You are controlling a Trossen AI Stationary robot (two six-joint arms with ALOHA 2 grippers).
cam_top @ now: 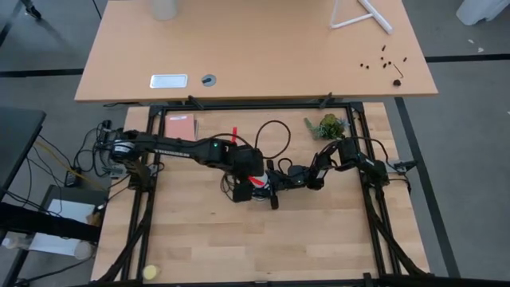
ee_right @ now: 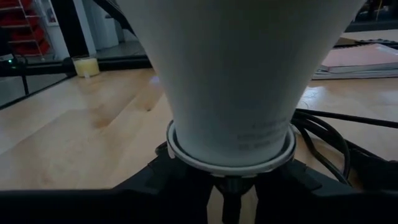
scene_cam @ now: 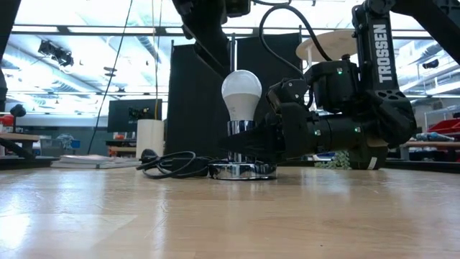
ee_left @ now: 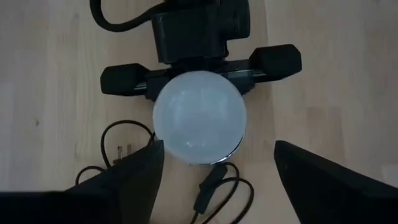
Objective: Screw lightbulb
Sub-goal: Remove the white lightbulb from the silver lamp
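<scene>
From above, the two dark arms are meeting over the middle of the wooden table (cam_top: 319,239). The left claw (cam_top: 253,177) is hanging directly over the lightbulb (cam_top: 256,182), which is mostly hidden beneath it, while the right claw (cam_top: 279,182) is reaching in low from the side. A black cord (cam_top: 275,127) is looping away toward the table's far edge, and a second, lighter table (cam_top: 239,48) is standing beyond.

At table height, the lightbulb (scene_cam: 241,93) is standing upright in the silvery socket base (scene_cam: 242,170), screw end down. The right claw (scene_cam: 248,140) is closing in on the socket collar just under the bulb, most likely to keep the base from turning. The cord (scene_cam: 169,164) is lying coiled beside the base. Behind are dark screens and ceiling lights.

Through the left wrist camera, the lightbulb (ee_left: 199,117) is showing as a pale dome between two dark fingers (ee_left: 134,180) that are standing wide apart, clear of the glass and holding nothing, probably between twisting grips. The right claw (ee_left: 199,65) is lying across the far side.

Through the right wrist camera, the lightbulb (ee_right: 239,74) is filling the picture, its neck sitting in the collar (ee_right: 230,155) with the claw's dark fingers pressing in narrowly below.
</scene>
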